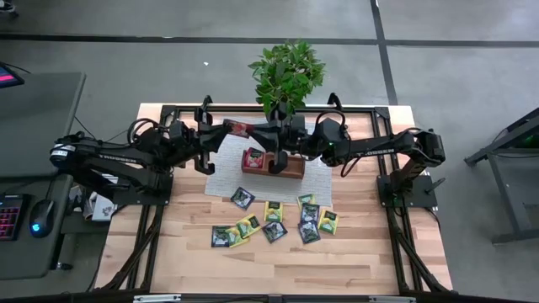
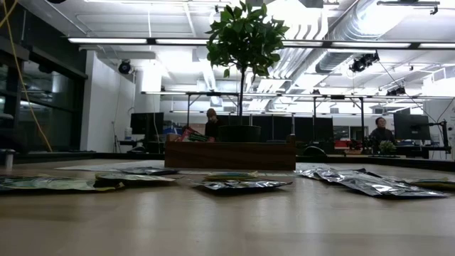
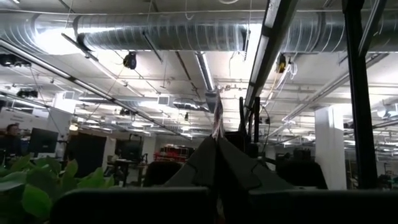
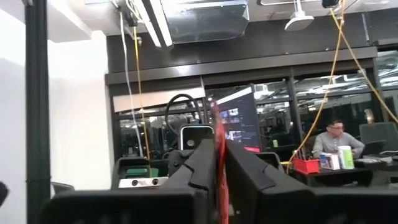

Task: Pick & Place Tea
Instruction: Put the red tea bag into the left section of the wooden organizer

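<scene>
Held sachet (image 1: 239, 128): red, raised at upper centre of the high view, pinched between both grippers.
Left gripper (image 1: 226, 130): clenched on the sachet's edge (image 3: 217, 121).
Right gripper (image 1: 255, 130): fingers (image 4: 249, 171) seen closed on the red sachet (image 4: 218, 149).
Tray (image 1: 278, 164): wooden, centre frame, on a pale mat (image 1: 223, 172); red sachets (image 1: 253, 156) inside.
Loose sachets (image 1: 274, 220): scattered on the table (image 1: 354, 261), lower centre.
Plant (image 1: 286, 74): behind the tray, top centre.

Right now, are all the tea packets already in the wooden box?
No: about ten tea packets lie loose on the table in front of the wooden box, seen from above.
</scene>
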Controlling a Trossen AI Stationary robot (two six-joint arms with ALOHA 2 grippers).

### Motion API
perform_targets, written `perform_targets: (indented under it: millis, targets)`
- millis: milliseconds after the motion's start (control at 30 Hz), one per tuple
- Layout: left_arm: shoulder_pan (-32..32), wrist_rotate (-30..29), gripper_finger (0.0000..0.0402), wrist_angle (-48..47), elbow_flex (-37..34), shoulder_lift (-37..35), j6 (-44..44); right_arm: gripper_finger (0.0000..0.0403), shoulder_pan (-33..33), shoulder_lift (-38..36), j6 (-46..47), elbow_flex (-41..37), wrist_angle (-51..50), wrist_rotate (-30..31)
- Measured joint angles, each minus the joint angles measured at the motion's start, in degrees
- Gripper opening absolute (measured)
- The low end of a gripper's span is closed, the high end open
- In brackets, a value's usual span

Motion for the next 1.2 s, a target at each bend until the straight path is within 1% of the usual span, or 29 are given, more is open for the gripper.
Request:
perform_targets:
  millis: [67,200,267,367,467,600,700,800,900,967,1067,1133,1200]
  targets:
    - [0.0,0.0,0.0001,-0.3,0.0,0.0,0.0,0.0066,0.0,0.0,0.1,0.0,0.0,-1.1]
    - [0.0,0.0,0.0000,-0.9,0.0,0.0,0.0,0.0126,0.0,-0.2,0.4,0.0,-0.2,-1.1]
    - [0.0,0.0,0.0000,-2.4,0.0,0.0,0.0,0.0155,0.0,-1.2,-0.3,0.0,-2.4,-0.6]
    - [0.0,-0.3,0.0000,-6.7,0.0,-0.5,0.0,0.0190,0.0,-5.1,-2.5,0.0,-9.8,2.3]
    - [0.0,-0.5,0.0000,-11.8,0.0,-1.9,0.0,0.0213,0.0,-10.6,-4.5,0.1,-21.8,5.8]
    - [0.0,-0.5,0.0000,-22.6,0.0,-3.0,-0.3,0.0224,0.9,-18.3,-4.5,0.1,-37.1,11.0]
    - [1.0,0.3,0.0000,-34.0,1.7,-3.1,-1.7,0.0223,2.3,-23.4,-2.8,0.1,-47.1,13.2]
    - [3.3,4.5,0.0000,-46.7,4.5,-2.7,-2.7,0.0221,4.0,-27.4,-1.3,0.1,-55.8,15.3]
    - [6.1,8.2,0.0000,-54.7,7.6,0.5,-2.5,0.0222,6.1,-30.2,0.1,0.1,-62.7,18.8]
    - [8.2,12.2,0.0000,-60.2,8.6,2.2,-1.6,0.0222,7.4,-31.3,1.1,0.1,-65.8,21.2]
    - [11.2,18.1,0.0000,-61.1,11.1,6.0,-1.5,0.0220,8.9,-31.9,2.7,0.1,-69.5,23.8]
    - [12.8,20.3,0.0000,-64.1,11.4,8.4,-1.5,0.0221,9.7,-31.8,3.4,0.1,-70.9,24.7]
    - [13.9,21.8,0.0000,-64.1,11.9,11.1,-1.5,0.0222,10.4,-31.8,4.4,0.1,-72.1,25.2]
